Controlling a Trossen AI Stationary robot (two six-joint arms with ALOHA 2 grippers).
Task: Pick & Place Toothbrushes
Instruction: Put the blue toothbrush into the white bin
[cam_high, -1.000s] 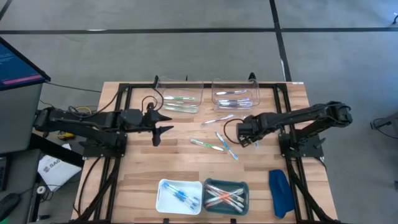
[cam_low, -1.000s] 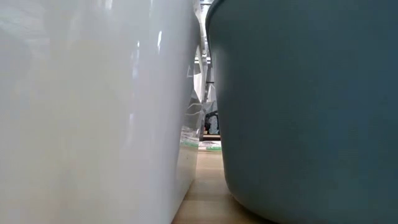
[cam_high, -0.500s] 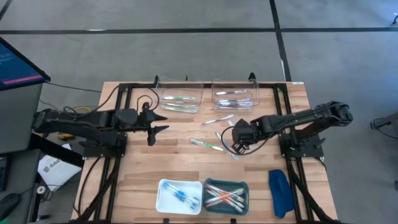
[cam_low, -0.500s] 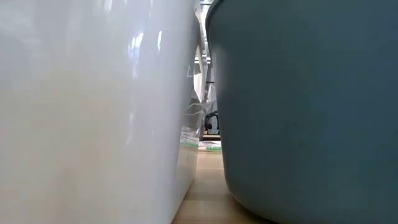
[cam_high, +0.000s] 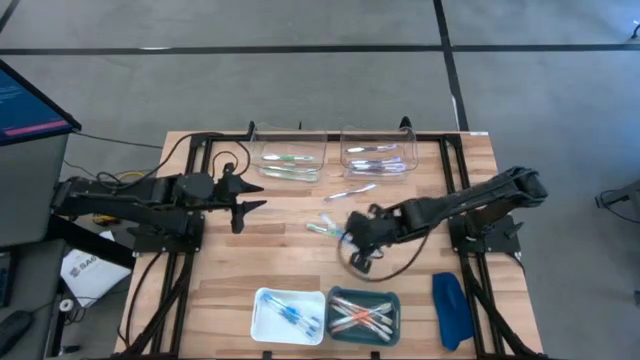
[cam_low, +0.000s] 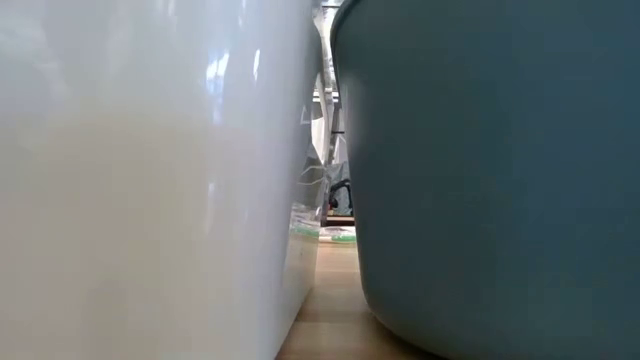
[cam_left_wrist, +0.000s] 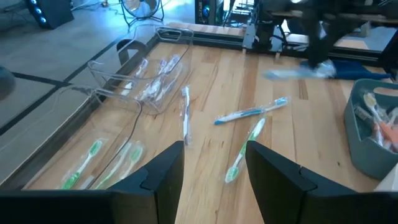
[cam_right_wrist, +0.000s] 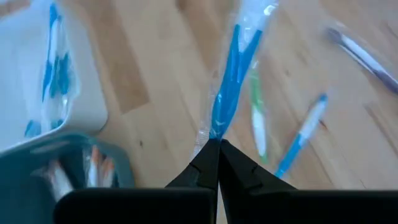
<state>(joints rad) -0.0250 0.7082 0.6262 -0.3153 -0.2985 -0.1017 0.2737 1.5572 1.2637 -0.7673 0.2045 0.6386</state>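
A: Right, step in hand? The right gripper (cam_right_wrist: 214, 146) has its fingers pinched on a blue wrapped toothbrush (cam_right_wrist: 229, 81), carried above the table (cam_high: 220, 280) at mid-width. Looks like the carry phase, pick done, place not yet.

B: Agreed. In the high view the right gripper (cam_high: 358, 240) sits a little far of the two near-edge bins. White bin (cam_high: 262, 318) holds blue brushes; teal bin (cam_high: 393, 300) holds pink and white ones.

A: So, as I judge it, blue goes to the white bin. Next move calls for travelling nearward and left until the brush hangs over that bin, then letting go.

B: Watch the wrapper; it dangles long and could catch the bin rim.

A: Left gripper (cam_left_wrist: 214, 174)?

B: Fingers parted, holding nothing, hovering at the left-middle of the table, waiting.

A: Remaining work: a green toothbrush (cam_left_wrist: 244, 150) and another blue one (cam_left_wrist: 252, 111) lie loose mid-table, more in the clear trays (cam_high: 290, 160) at the far edge.
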